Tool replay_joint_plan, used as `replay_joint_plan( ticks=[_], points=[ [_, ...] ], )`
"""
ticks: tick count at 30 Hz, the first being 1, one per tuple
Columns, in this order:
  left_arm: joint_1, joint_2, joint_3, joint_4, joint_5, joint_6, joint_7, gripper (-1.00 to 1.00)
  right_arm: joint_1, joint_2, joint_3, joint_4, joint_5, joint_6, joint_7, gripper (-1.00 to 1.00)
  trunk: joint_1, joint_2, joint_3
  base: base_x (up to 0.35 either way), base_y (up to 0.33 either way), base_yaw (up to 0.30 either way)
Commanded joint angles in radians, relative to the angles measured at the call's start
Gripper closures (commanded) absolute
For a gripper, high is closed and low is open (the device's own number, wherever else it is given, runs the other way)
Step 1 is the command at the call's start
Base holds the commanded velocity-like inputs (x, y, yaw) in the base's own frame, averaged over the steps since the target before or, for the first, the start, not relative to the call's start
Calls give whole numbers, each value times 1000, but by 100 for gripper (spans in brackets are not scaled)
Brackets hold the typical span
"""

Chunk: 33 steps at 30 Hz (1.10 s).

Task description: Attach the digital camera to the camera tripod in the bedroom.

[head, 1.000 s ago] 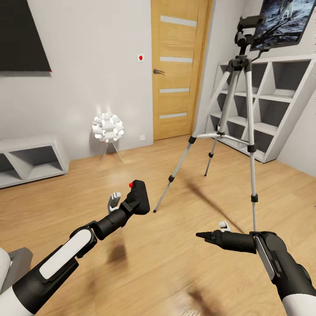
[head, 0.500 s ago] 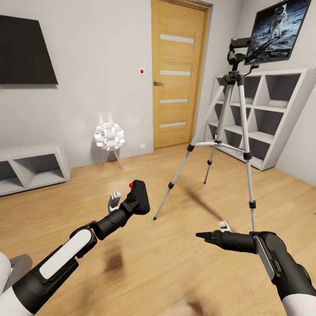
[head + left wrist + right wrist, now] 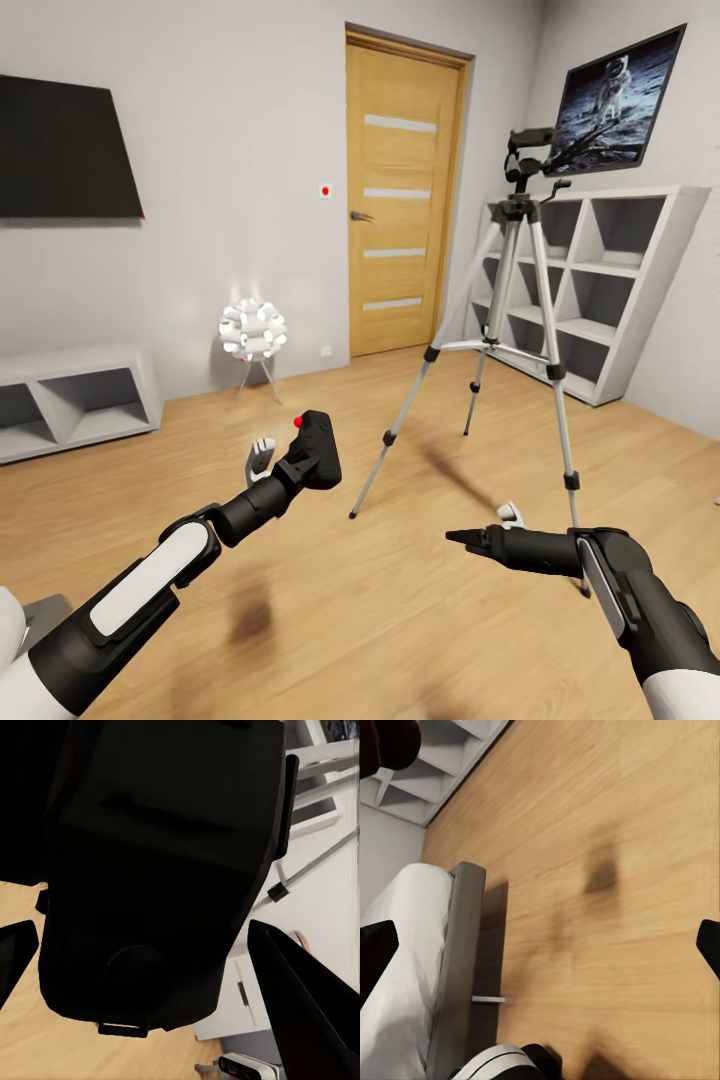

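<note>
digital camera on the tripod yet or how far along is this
Not yet. Done: the digital camera is picked up, clamped in the left tool, and the robot is in the bedroom facing the camera tripod. In hand: carrying it across the wooden floor; the right tool holds nothing. Left: close the gap, raise the camera to the tripod's black head and attach it.

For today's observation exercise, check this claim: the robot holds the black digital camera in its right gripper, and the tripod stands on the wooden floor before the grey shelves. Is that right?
One detail is wrong. The digital camera is held in the left gripper, not the right gripper, as the head view shows. The camera tripod does stand on the wooden floor before the grey shelves.
</note>
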Motion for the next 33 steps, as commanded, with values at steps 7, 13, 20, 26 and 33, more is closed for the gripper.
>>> replay_joint_plan(
  ticks=[7, 13, 20, 26, 33],
  points=[
    [-1, 0, -5, -1, 8, 0, 4, 100, 0, 0, 1, 1, -5, 7, -1, -100, -3, 1, 26, 0, 0, 0],
    [-1, -2, -7, -1, 8, 0, 5, 100, 0, 0, 1, 2, -5, 7, -1, -100, -13, 16, 48, 0, 0, 0],
    [-1, -2, -7, -1, 8, 0, 6, 100, 0, 1, 0, 2, -5, 7, -2, -100, -40, 65, 70, 0, 0, 0],
    [-1, -2, -7, -1, 6, 0, 6, 100, 0, 1, -3, 0, -4, 7, -3, -100, -63, 107, 89, 0, 0, 0],
    [-1, -2, -7, -1, 6, 0, 6, 100, 0, 1, -1, 0, -5, 7, -5, -100, -89, 156, 111, 0, 0, 0]
  ],
)
